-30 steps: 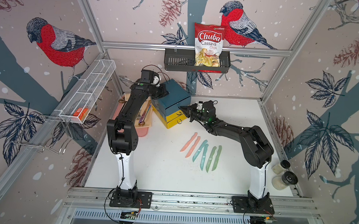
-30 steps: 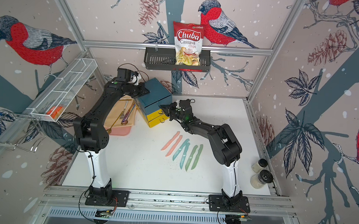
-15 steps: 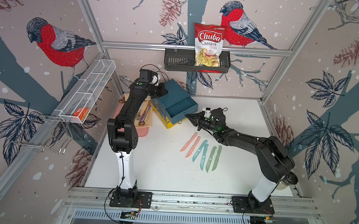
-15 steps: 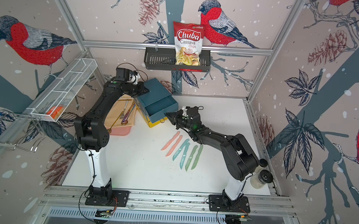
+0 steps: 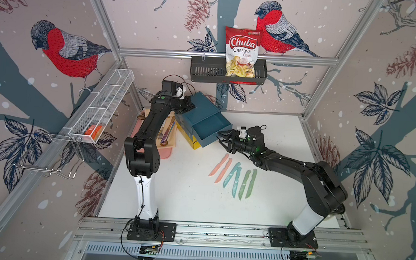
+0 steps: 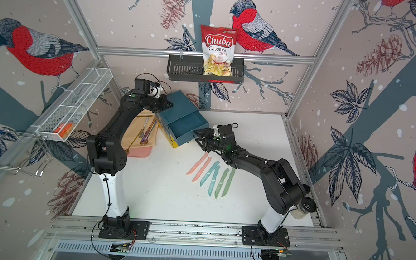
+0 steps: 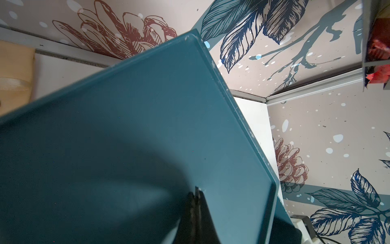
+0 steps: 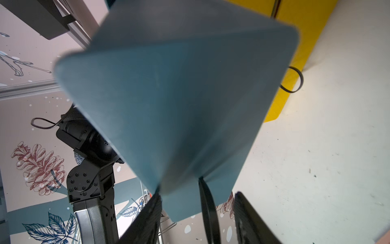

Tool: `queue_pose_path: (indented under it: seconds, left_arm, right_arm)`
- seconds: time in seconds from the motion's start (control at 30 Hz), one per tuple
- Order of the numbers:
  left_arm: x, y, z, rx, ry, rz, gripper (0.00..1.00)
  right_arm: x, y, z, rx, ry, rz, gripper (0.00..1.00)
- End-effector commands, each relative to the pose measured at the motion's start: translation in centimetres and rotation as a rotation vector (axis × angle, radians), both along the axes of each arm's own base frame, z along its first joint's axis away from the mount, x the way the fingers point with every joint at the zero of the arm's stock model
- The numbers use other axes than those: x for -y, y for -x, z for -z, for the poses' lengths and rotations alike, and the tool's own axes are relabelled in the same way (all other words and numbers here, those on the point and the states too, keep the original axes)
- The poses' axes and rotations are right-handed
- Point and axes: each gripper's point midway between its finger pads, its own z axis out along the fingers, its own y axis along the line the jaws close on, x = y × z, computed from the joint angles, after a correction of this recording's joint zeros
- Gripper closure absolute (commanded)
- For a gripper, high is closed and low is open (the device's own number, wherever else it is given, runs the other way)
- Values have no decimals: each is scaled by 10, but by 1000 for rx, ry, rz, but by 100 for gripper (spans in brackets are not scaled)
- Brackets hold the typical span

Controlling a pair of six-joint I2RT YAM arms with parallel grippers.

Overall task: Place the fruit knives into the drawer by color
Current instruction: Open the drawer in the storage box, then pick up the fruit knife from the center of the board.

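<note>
White table [image 5: 185,196], knives [image 5: 231,176] — bird wallpaper [image 5: 66,50]

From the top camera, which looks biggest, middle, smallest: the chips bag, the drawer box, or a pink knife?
1. Drawer box and chips bag: look about alike; the bag hangs higher, nearer the camera, so unsure.
2. Pink knife: clearly smallest.

Six fruit knives [image 5: 231,175]: two pink [image 5: 217,165], two blue [image 5: 237,183], two green [image 5: 245,185]; one drawer chest [image 5: 204,108]; one chip bag [image 5: 241,56].
</note>
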Motion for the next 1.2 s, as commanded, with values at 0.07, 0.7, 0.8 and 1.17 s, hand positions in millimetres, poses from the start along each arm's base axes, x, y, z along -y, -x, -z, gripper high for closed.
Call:
queue_pose_path:
  seconds: [0.07,0.7,0.8,1.17]
  left_arm:
    - [-9,15,30,-130,-45,-33,100]
    - [52,98,-43,35,-136,109,32]
    - [62,132,-44,53,-165,141,24]
    - [86,250,-15,43,-195,259,3]
  right_arm:
    - [6,4,-10,39,46,-14,37]
    - [152,88,74,-66,924,-20,36]
    - [175,100,89,-113,1043,-11,37]
    - [216,116,139,-226,1319,-39,44]
